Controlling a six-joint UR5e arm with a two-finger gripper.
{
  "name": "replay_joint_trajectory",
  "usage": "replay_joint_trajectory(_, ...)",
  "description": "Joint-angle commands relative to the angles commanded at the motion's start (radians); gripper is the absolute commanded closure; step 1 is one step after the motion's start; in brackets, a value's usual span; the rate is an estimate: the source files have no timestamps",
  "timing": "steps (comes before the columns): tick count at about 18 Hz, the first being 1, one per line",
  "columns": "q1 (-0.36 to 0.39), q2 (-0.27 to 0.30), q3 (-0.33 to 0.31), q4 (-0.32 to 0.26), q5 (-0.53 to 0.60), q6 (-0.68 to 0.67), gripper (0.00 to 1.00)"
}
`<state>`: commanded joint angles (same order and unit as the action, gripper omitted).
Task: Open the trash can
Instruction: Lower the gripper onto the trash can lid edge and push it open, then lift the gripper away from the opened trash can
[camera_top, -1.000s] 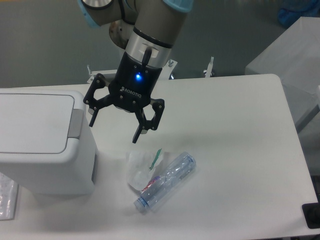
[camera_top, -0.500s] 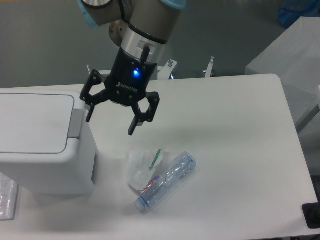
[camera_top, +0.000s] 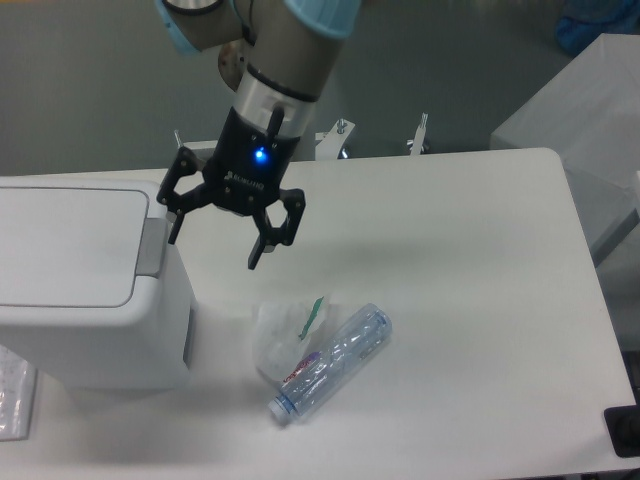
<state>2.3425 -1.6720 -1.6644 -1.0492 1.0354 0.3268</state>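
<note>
**Gripper open, hovering beside closed bin**

Nearest the camera, below me and a bit right: clear plastic bottle (camera_top: 331, 363) lying on its side on the table (camera_top: 480, 300), crumpled clear wrapper (camera_top: 281, 335) touching it. My gripper (camera_top: 214, 240) hangs above the table, fingers spread wide, holding nothing. Trash can (camera_top: 85, 290) sits to my left, lid flat and shut, grey tab (camera_top: 152, 246) just beside my left fingertip. Metal clamps (camera_top: 418, 134) behind me at the far table edge.
</note>
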Motion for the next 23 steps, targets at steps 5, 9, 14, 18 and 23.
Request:
replay_joint_trajectory(5,-0.009,-0.008,0.0,0.0,0.0,-0.009,0.0)
replay_joint_trajectory(9,-0.008,-0.006,0.002,0.0,0.0,-0.011,0.0)
replay_joint_trajectory(14,-0.006,0.001,0.034,-0.002,-0.005,-0.012,0.0)
replay_joint_trajectory(18,0.024,-0.002,0.101,0.002,0.0,0.003,0.0)
replay_joint_trajectory(23,0.124,-0.037,0.16,0.028,0.011,0.164,0.0)
